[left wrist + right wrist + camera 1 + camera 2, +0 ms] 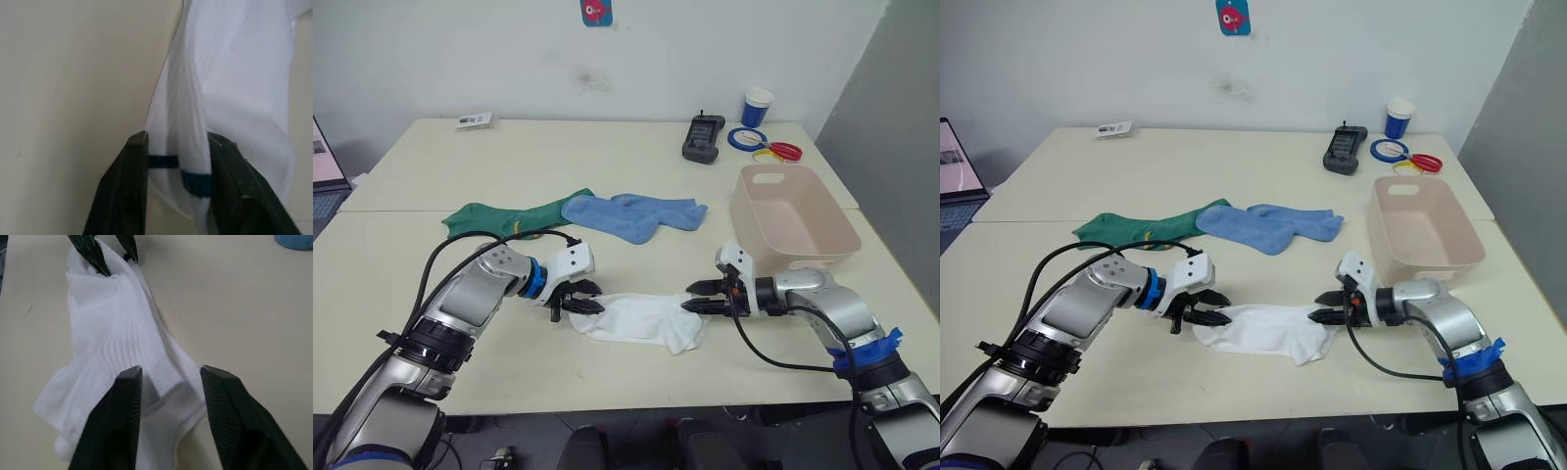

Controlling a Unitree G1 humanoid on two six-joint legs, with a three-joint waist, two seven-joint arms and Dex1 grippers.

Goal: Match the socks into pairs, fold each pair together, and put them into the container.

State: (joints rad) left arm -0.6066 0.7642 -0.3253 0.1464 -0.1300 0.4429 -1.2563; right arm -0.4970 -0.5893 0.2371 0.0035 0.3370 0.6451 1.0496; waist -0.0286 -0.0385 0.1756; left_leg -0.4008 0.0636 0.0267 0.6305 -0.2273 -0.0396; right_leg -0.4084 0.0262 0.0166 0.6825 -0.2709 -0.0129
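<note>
- The white socks lie as a flattened bundle on the near part of the desk, long axis running left to right, between the two hands.
- The left hand is at the bundle's left end. In the left wrist view its two black fingers sit narrowly apart with a fold of white cloth carrying small dark marks lying loosely between them as they open, so it is letting go of that end.
- The right hand is at the bundle's right end, pointing left. In the right wrist view its fingers are spread part-way, one on each side of the ribbed cuff area, resting on or just over the cloth; whether they are gripping it I cannot tell.
- The right end of the white bundle bulges toward the near edge of the desk; the left end tapers to the left hand.
- The light blue socks lie farther back, near the middle of the desk, long axis roughly left to right, tilted slightly with the right end farther.
- The dark green socks lie just left of the blue ones, long axis also left to right; their right end touches or slips under the blue pair's left end. A yellow mark shows on them.
- The container stands on the right of the desk, beyond the right hand, long axis running near to far, open side up.
- Farther back on the right are a blue-and-white cup, a black device, and blue, yellow and red rings.
</note>
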